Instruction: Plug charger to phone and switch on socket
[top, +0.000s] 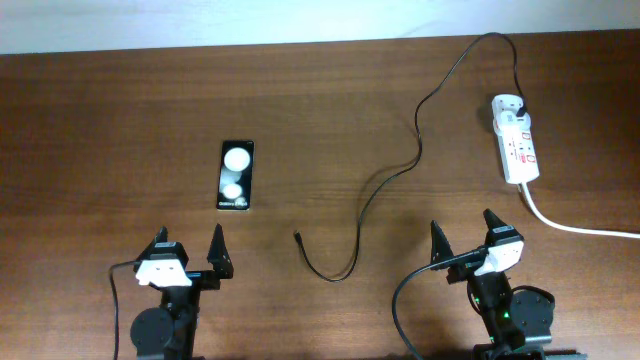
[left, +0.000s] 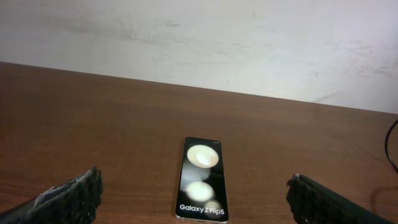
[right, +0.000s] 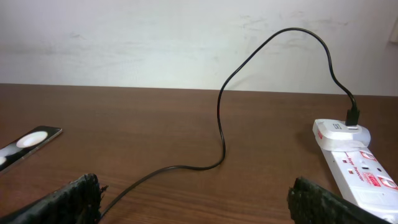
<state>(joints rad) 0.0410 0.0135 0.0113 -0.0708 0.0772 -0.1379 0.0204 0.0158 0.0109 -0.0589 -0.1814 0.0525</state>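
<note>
left gripper (top: 188, 240) sits in front of phone (top: 236, 174), right gripper (top: 461, 226) in front of socket (top: 515, 140) and charger (top: 362, 208), likely one job each. both sets of fingers apart, empty. charger's free tip lies loose between the arms, near phone.

Black phone (top: 236, 174) flat, charger (top: 400, 170) loose, plugged into socket (top: 516, 138)

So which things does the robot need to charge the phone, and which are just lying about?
For the job: phone, charger, socket.
Just there: thick white cord running off from the socket, wooden table.
</note>
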